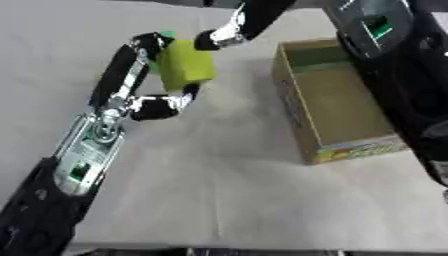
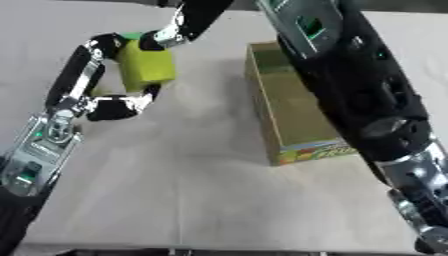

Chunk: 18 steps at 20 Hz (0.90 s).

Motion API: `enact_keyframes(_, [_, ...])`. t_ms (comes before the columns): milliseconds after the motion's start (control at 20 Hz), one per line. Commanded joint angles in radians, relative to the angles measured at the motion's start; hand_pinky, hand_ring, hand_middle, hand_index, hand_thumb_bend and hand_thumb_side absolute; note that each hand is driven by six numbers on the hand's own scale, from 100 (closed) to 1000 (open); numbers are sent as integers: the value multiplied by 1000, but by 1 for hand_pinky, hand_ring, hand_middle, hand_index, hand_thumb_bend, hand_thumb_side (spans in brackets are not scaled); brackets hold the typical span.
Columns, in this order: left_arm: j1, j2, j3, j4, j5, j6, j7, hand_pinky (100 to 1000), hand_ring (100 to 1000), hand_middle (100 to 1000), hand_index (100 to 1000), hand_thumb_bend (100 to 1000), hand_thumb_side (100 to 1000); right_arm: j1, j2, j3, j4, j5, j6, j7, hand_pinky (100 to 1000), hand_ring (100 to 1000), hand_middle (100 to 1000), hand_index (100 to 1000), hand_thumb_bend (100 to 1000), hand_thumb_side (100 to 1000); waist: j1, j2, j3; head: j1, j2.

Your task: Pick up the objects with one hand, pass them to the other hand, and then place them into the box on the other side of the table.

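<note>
The yellow-green block [image 1: 186,65] is held above the table, left of the box [image 1: 302,116], with the left hand [image 1: 149,75] curled round it and a finger of the right hand [image 1: 229,29] at its top edge; whether that hand has closed on it I cannot tell. The handover looks underway, with placing still to do, and the box appears empty. The pale cloth-covered table [image 1: 227,190] is otherwise bare.

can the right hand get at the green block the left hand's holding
Probably yes. The left hand holds the yellow-green block up above the table, its right face exposed, and the right hand already has fingers at the block's top edge. Nothing lies between them; the box sits off to the right.
</note>
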<state>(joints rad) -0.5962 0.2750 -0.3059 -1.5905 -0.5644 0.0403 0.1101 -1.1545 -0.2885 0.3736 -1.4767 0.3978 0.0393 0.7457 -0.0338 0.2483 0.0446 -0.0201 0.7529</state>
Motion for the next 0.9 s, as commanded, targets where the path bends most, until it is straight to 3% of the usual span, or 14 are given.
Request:
enact_keyframes(50, [-15, 8, 15, -27, -14, 7, 5, 687, 591, 471, 480, 100, 100, -12, -24, -1, -29, 23, -19, 9, 856, 773, 708, 799, 507, 329, -8, -22, 2, -1, -8])
enact_keyframes(900, [-21, -25, 36, -89, 12, 72, -11, 673, 575, 457, 474, 100, 100, 20, -13, 10, -53, 82, -53, 1, 860, 776, 758, 811, 510, 337, 0, -14, 8, 1, -13])
